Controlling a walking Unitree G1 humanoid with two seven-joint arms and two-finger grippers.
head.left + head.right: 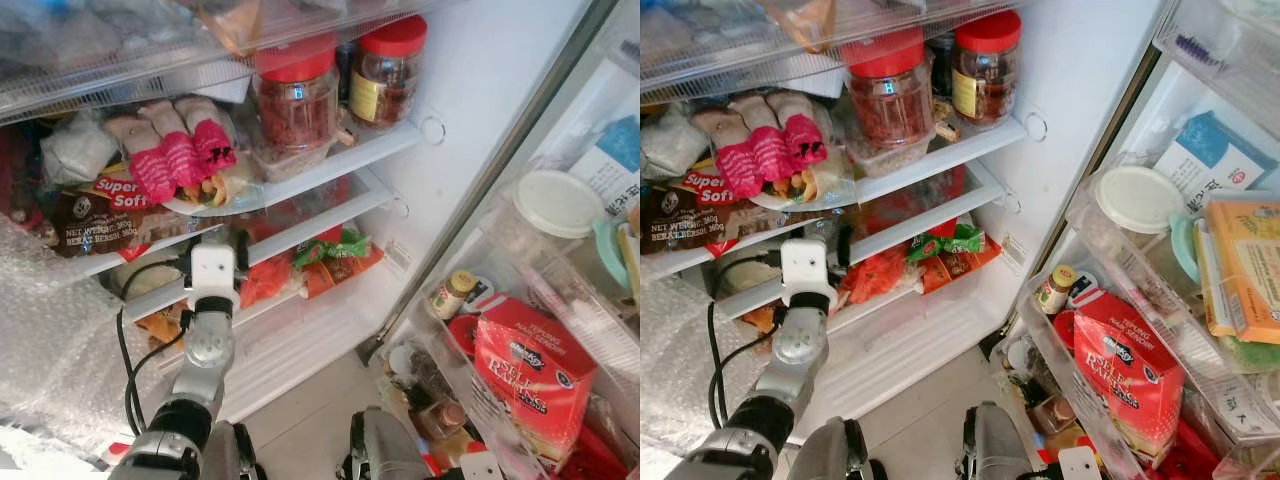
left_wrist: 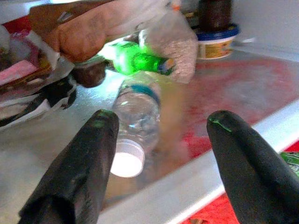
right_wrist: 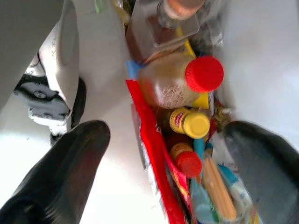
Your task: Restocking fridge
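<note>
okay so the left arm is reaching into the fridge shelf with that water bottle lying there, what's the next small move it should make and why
Probably ease the left gripper straight back out of the shelf. Its fingers are open and empty, and the water bottle already lies on its side on the shelf, apart from both fingers, white cap toward the gripper. That looks like a finished placement, so retreating without nudging the bottle seems right.

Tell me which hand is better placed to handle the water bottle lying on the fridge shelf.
Left. The left hand is open at the shelf, with the water bottle lying just ahead between its fingers. The right hand hangs low over the door bin.
</note>
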